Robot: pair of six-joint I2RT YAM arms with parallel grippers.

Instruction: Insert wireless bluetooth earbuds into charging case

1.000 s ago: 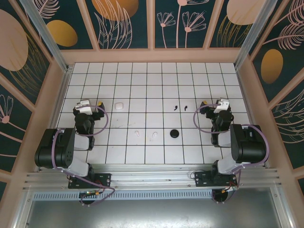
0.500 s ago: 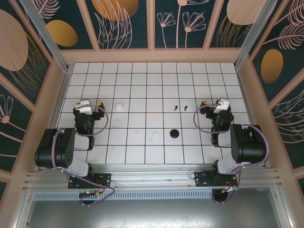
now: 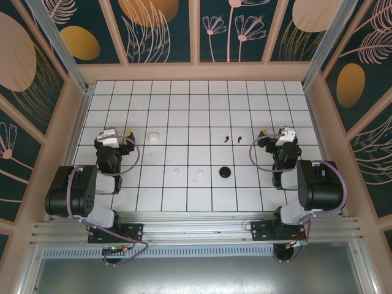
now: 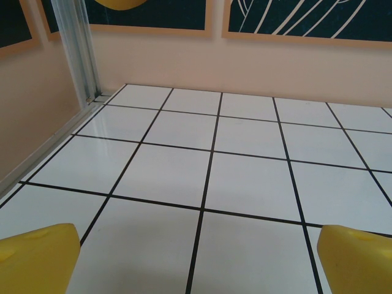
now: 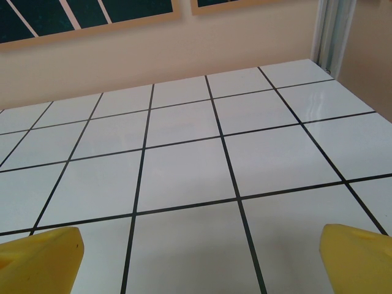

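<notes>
Tabletop: white tiles, black grid lines.
Left arm: well left of the black case.
Right arm: right of the black case.
Left fingers: yellow, spread wide, holding nothing, over bare tile, far left of the black case.
Right fingers: yellow, spread wide, holding nothing, over bare tile, right of and beyond the black case.
White case: left of and beyond the black case.
Black case: round, flat on a tile.
White buds: two, loose, just left of the black case.
Black buds: two, loose, side by side beyond the black case.
</notes>
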